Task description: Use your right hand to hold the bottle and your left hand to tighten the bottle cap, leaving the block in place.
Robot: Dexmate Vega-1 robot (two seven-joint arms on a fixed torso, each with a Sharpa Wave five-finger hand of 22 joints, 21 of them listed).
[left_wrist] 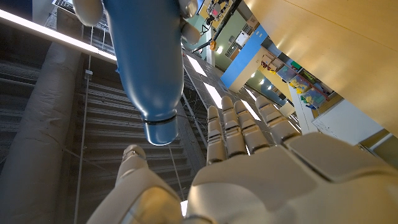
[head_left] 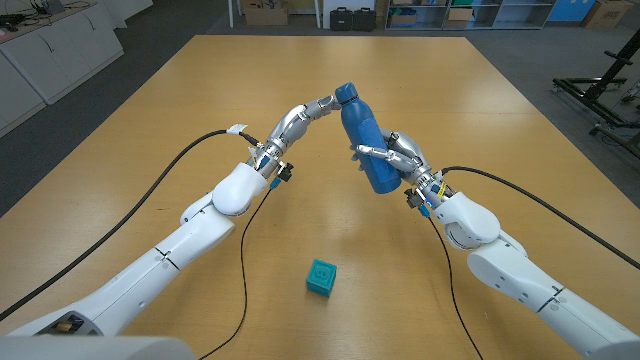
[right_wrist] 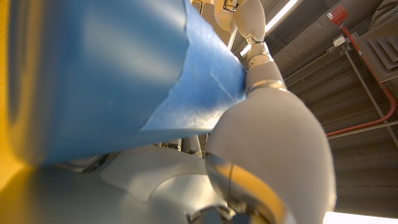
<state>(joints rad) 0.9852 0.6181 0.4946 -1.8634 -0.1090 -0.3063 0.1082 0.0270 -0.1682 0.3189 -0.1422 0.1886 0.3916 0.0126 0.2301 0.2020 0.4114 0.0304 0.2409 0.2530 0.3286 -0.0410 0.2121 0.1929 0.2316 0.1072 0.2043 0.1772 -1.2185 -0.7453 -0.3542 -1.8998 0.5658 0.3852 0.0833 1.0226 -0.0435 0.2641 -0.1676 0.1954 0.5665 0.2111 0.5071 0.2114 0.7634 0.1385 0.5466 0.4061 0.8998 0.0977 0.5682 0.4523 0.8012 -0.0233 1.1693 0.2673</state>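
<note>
My right hand (head_left: 400,155) grips a blue bottle (head_left: 360,125) around its lower body and holds it tilted above the wooden table (head_left: 180,110), its blue cap (head_left: 347,94) pointing up and away. The bottle (right_wrist: 93,68) lies close against that hand's fingers (right_wrist: 273,137) in the right wrist view. My left hand (head_left: 305,114) reaches to the cap from its left. In the left wrist view the cap (left_wrist: 160,130) sits between my left hand's (left_wrist: 249,168) thumb and spread fingers, with gaps on both sides. A teal block (head_left: 321,277) lies near the front edge.
Black cables (head_left: 243,250) trail from both wrists across the table. Cabinets (head_left: 50,45) stand at the far left, boxes and cases (head_left: 352,17) behind the table, and a metal stand (head_left: 600,95) at the right.
</note>
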